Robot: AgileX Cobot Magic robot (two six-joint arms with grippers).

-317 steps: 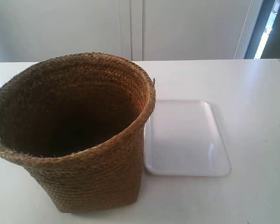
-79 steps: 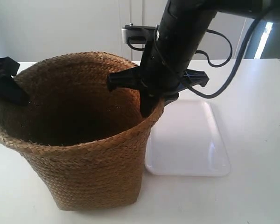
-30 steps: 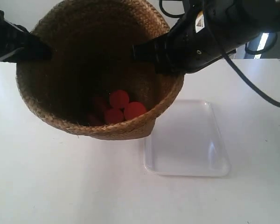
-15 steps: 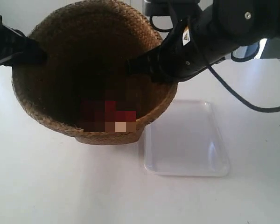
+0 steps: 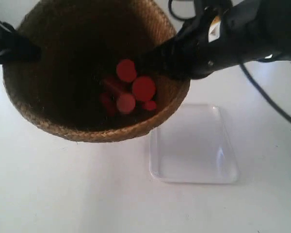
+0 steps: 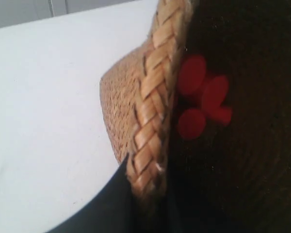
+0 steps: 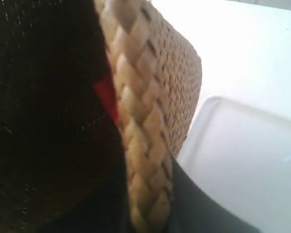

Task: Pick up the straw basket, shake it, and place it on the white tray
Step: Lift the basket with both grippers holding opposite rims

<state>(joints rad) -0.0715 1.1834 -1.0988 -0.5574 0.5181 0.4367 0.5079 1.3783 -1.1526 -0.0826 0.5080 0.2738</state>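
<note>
The left gripper (image 6: 144, 194) is clamped on the thick braided rim of the straw basket (image 6: 120, 111), with one dark finger against the outer wall and the other inside. The right gripper (image 7: 146, 206) pinches the opposite side of the same rim in the same way, one finger outside and one within. Between the two grippers the straw basket (image 5: 87, 128) hangs raised above the white table (image 5: 63, 194), tipped so that its dark mouth faces the exterior camera. Deep inside it, beyond both sets of fingers, lie several red round-ended pieces (image 5: 135, 88). The left wrist view shows them clustered against the weave (image 6: 200, 97), and the right wrist view catches only a red sliver of them. The white tray (image 7: 242, 160) lies flat on the table below the right gripper, on the outer side of the basket wall. In the exterior view the basket's lower rim overlaps one corner of the tray (image 5: 194, 155).
</note>
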